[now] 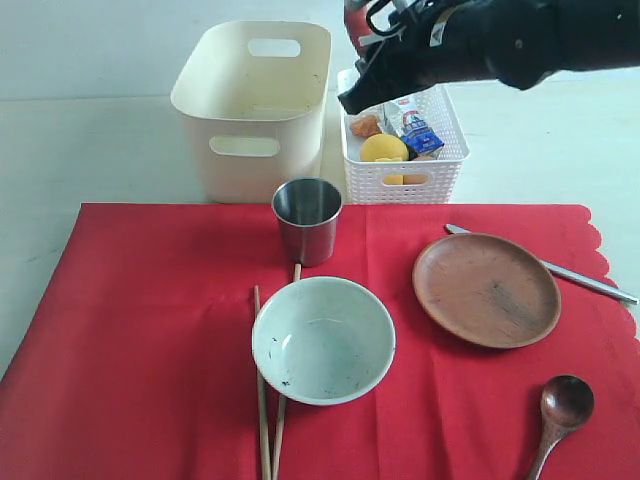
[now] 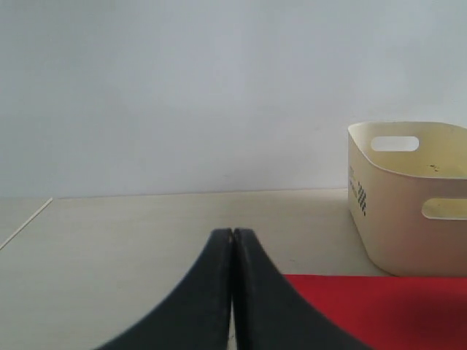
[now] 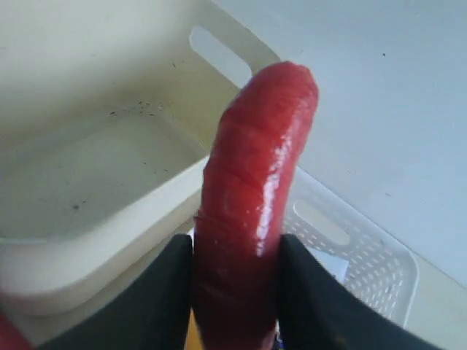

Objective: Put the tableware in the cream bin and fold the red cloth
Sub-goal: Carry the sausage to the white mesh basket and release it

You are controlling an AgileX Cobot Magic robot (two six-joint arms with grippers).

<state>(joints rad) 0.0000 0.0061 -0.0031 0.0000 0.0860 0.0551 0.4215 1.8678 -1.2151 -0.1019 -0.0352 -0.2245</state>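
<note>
Right gripper: the two dark fingers are clamped on the lower part of a glossy red sausage, which stands up between them. Behind the sausage lie the inside of the cream bin, its floor flecked with dark specks, and one corner of the white lattice basket. In the exterior view the right arm reaches in from the upper right, above the basket.

Left gripper: the fingertips are pressed together with nothing between them, well above the pale tabletop, near one corner of the red cloth. The cream bin's wall carries a small mark of short dark diagonal bars; no letters can be read.

The basket holds a lemon and a blue-and-white milk carton, whose print is too small to read. Basket and cream bin stand side by side just beyond the cloth's far edge.

The red cloth lies spread flat, scalloped edge to the right. On it rest:
- steel cup, upright, in front of the bin;
- white speckled bowl, lying over the wooden chopsticks;
- round brown plate, lying over the slim metal knife;
- dark wooden spoon, near the plate.

All tableware is outside the bin.
</note>
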